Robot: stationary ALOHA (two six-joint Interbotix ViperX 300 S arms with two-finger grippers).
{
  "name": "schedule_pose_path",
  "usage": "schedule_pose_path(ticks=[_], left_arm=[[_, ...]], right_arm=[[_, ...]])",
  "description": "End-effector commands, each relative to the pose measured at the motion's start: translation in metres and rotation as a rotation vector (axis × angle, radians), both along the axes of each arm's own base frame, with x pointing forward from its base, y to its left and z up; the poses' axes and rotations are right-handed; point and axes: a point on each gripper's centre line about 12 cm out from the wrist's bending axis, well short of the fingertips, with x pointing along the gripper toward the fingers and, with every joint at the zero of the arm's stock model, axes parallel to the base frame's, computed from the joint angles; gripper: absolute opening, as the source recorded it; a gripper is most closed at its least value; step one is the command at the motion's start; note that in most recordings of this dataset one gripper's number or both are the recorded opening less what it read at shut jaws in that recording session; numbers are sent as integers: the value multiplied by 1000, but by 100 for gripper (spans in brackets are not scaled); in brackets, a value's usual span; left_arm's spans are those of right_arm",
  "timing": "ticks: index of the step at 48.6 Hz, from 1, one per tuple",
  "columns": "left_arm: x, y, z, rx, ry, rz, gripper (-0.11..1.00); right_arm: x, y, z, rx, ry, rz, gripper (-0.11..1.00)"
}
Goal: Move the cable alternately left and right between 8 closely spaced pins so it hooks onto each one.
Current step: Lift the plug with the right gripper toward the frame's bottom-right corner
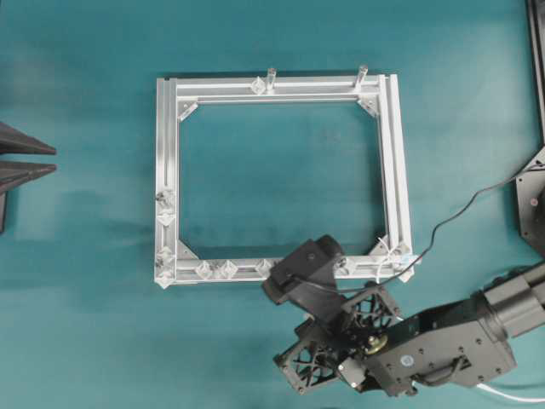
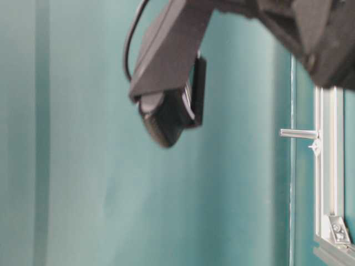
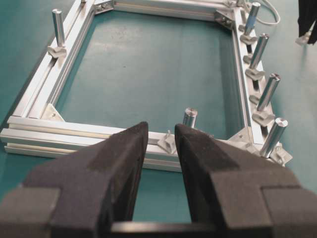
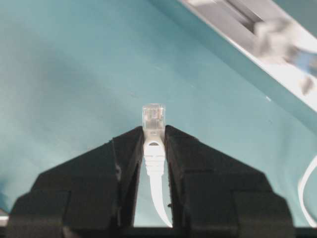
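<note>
The rectangular silver aluminium extrusion frame [image 1: 277, 85] sits mid-table on the teal tabletop [image 1: 85, 324], and the bare teal patch inside it is wide open, nothing standing in there. The rails are the crowded part. Two slanted silver metal posts [image 1: 272, 77] stick up from the 12 o'clock rail. Tiny clear-silvery diamond-shaped pins [image 1: 165, 218] bunch along the lower 9 o'clock rail and the left half of the 6 o'clock rail, tight gaps between them. The bulky black right robot arm [image 1: 426, 341] fills the 5 o'clock corner and overhangs the 6 o'clock rail. The teal strip from 7 to 11 o'clock outside the frame looks roomy.
</note>
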Motion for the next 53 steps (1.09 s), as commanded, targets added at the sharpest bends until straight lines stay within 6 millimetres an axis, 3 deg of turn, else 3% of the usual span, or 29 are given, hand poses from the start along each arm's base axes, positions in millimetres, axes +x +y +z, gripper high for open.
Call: schedule_pose_path(ticks=[1,19,36,53], left_arm=[[1,0,4,5,-6,-2,34],[1,0,4,5,-6,-2,34],[1,1,4,11,-6,2,34],[1,3,3,13,-5,19,34]], right_arm=[[-5,2,19,12,-26,-24,19],[-24,-8,17,7,15,-175,19],[-71,-31,24,7,51,-275,19],[-73,-53,21,5,33,-334,19]])
